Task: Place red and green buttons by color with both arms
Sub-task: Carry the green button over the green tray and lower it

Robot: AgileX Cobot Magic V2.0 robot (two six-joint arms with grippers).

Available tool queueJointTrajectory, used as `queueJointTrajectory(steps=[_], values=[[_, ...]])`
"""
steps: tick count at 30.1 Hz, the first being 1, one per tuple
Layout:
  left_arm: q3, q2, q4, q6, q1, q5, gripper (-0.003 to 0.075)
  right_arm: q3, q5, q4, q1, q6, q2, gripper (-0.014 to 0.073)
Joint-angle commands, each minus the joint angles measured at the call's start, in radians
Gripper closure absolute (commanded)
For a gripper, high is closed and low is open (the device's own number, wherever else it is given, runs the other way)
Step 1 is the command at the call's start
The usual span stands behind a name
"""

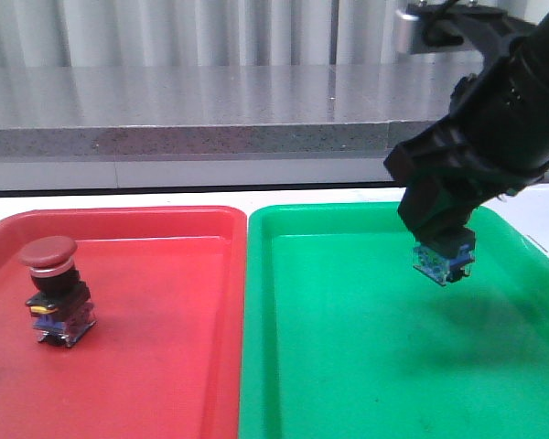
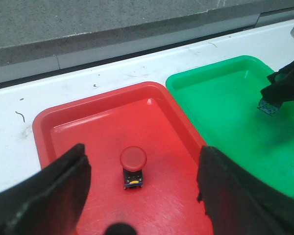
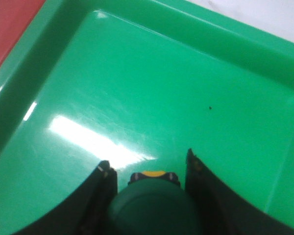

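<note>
The red button point(image 1: 50, 288) stands upright in the left half of the red tray point(image 1: 165, 366), free of any gripper. In the left wrist view it point(image 2: 133, 164) sits below and between the wide-apart fingers of my left gripper point(image 2: 143, 164), which is open and raised above it. My right gripper point(image 1: 442, 240) hangs over the back right of the green tray point(image 1: 348, 384), shut on the green button point(image 1: 446, 261), whose blue base pokes out below the fingers. In the right wrist view the green cap point(image 3: 154, 210) fills the gap between the fingers point(image 3: 103, 193).
The two trays lie side by side and touch along their long rims. A white tabletop point(image 2: 88, 83) runs behind them, with a grey ledge point(image 1: 210, 137) beyond. The right arm point(image 2: 289, 83) shows at the edge of the left wrist view.
</note>
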Motion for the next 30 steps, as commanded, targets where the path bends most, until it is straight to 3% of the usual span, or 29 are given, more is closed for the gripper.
queueJointTrajectory(steps=[1, 18, 22, 26, 30], values=[[-0.029, 0.004, -0.006, -0.003, -0.008, -0.067, 0.0258, -0.021, -0.091, 0.0, 0.003, -0.012, 0.009, 0.0288], [-0.029, 0.004, -0.006, -0.003, -0.008, -0.067, 0.0258, -0.021, -0.153, 0.0, 0.003, -0.012, 0.083, 0.0278], [-0.029, 0.004, -0.006, -0.003, -0.008, -0.067, 0.0258, -0.021, -0.153, 0.0, 0.003, -0.012, 0.083, 0.0212], [-0.029, 0.004, -0.006, -0.003, -0.008, -0.067, 0.0258, -0.021, -0.152, 0.0, 0.003, -0.012, 0.08, 0.0092], [-0.029, 0.004, -0.006, -0.003, -0.008, -0.067, 0.0258, -0.023, -0.139, 0.0, 0.003, -0.012, 0.068, 0.0039]])
